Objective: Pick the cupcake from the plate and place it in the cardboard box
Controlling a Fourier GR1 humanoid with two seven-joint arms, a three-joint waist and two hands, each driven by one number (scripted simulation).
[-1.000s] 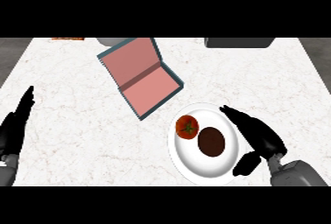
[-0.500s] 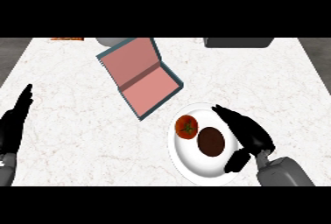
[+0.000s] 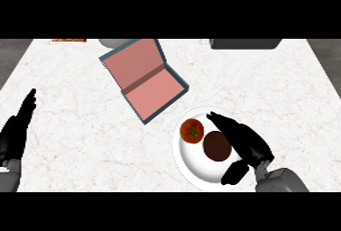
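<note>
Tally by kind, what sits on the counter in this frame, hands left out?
Plates: 1, white plate
Food items: 2, tomato and dark cupcake, both on the plate
Boxes: 1, open box with pink inside
Total: 4, plus the objects at the back edge

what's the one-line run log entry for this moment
phase: reaching | right hand: open beside cupcake on plate | left hand: open, resting | box: open

1 plate (image 3: 200, 169), 1 cupcake (image 3: 216, 146) (1 tomato (image 3: 191, 131))
</note>
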